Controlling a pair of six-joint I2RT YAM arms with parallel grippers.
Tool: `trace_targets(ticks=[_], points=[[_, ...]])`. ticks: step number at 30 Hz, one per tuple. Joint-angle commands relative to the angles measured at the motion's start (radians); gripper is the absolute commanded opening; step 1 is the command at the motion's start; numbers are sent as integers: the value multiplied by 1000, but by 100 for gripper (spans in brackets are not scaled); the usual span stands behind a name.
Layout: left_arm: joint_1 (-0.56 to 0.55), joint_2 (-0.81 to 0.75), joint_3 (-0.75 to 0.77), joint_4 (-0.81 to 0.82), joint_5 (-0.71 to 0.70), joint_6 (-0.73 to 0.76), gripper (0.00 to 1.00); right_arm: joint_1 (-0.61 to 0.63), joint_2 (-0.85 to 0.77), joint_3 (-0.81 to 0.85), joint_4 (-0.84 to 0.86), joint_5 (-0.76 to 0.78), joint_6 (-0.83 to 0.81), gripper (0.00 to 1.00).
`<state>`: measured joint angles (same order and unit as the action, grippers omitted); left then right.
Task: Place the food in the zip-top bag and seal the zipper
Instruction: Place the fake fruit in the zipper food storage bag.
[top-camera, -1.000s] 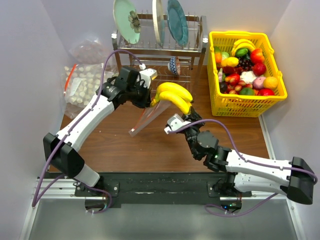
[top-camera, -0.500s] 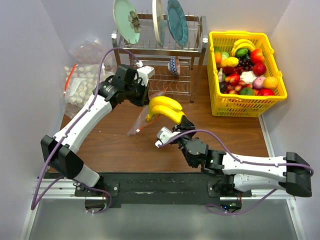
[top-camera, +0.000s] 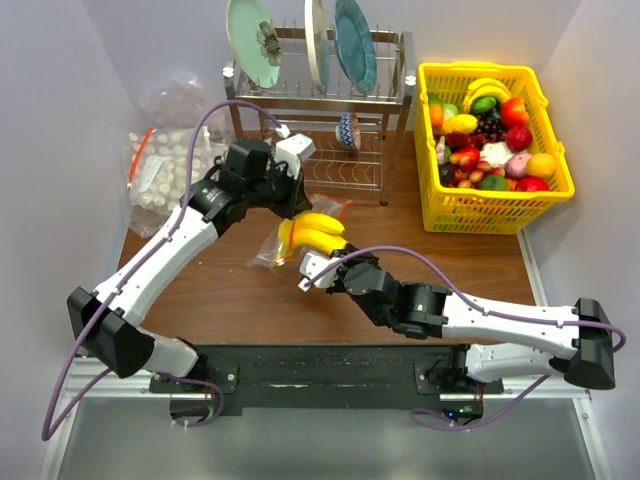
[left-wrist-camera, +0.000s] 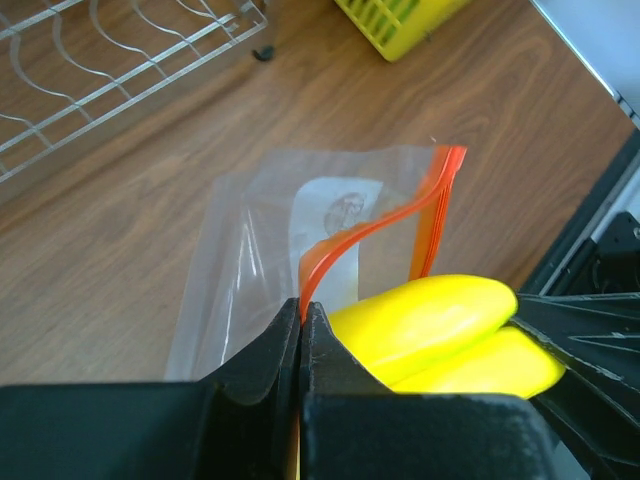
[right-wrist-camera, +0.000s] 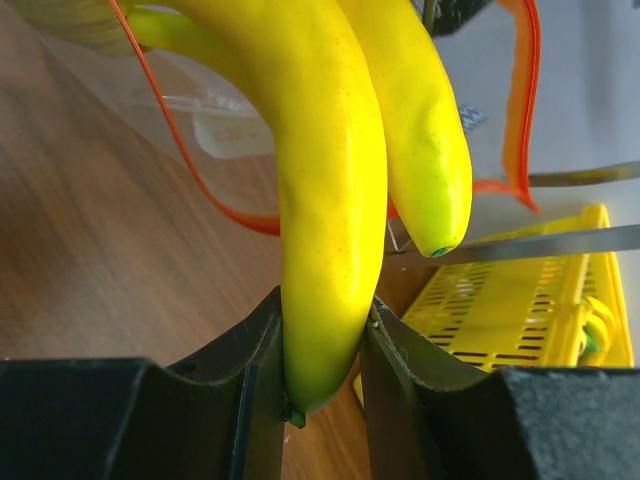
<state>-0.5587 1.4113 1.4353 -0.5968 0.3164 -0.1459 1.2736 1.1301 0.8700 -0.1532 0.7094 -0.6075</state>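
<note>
1. Step in hand, by my read: feeding the banana bunch (top-camera: 312, 235) into the zip-top bag (left-wrist-camera: 260, 260); both sit centre of the top view, bunch at the bag mouth, depth inside unclear
2. Right pincer (right-wrist-camera: 322, 310) is clamped on the free tip of one banana; left pincer (left-wrist-camera: 302, 312) is pinched tight on one lip of the zipper (left-wrist-camera: 380, 225), holding that lip up so the mouth gapes
3. To do it well: push the bunch between the two red strips, along the bag's length, lifted lip held high; let go only once the fruit is well past the zipper, or it likely snags the strip
4. Thin film probably slides under the push, so go slow
5. Surface: brown wood-grain bench (top-camera: 250, 300), smooth; bag's far end hangs in the air above it
6. Room: yellow basket (top-camera: 480, 215) of fruit upper right, dish rack (top-camera: 330, 100) with plates top centre, bag of pale lumps (top-camera: 165, 165) upper left, pale walls both sides
</note>
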Motion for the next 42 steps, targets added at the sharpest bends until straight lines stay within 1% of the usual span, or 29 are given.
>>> trace_targets(ticks=[1,3,9,13,15,18,21,22,24,25,26,29,31,33,36,39,42], points=[[-41,-35,-50,150,78,-1,0,7,-18,72,-84,-171,77,22],[-56,-43,-81,173,81,2,0,6,-12,99,-123,-194,92,24],[-89,-81,-142,238,81,-9,0,-17,17,149,-184,-292,141,23],[-98,-109,-190,287,76,-38,0,-77,30,173,-198,-392,184,23],[-101,-115,-199,302,66,-47,0,-101,42,201,-226,-431,218,23],[-101,-120,-205,308,24,-63,0,-173,92,254,-288,-464,271,23],[-101,-120,-205,293,-58,-72,0,-217,140,308,-354,-470,337,19],[-101,-121,-204,289,-110,-72,0,-236,146,314,-361,-435,354,17],[-101,-117,-199,263,-167,-75,0,-250,155,328,-387,-401,386,17],[-101,-114,-191,253,-219,-78,0,-253,155,331,-393,-374,393,16],[-102,-109,-185,243,-244,-78,0,-252,157,333,-405,-301,402,12],[-101,-83,-162,200,-306,-78,0,-255,140,331,-417,-200,428,11],[-102,-63,-147,180,-313,-80,0,-260,131,340,-433,-197,446,13],[-101,-63,-150,195,-313,-84,0,-264,138,380,-482,-231,466,15],[-102,-84,-180,261,-254,-95,0,-264,201,448,-555,-252,479,16],[-101,-91,-199,298,-205,-110,0,-270,250,471,-566,-280,491,14],[-101,-92,-207,307,-181,-121,0,-287,286,498,-563,-327,509,15]])
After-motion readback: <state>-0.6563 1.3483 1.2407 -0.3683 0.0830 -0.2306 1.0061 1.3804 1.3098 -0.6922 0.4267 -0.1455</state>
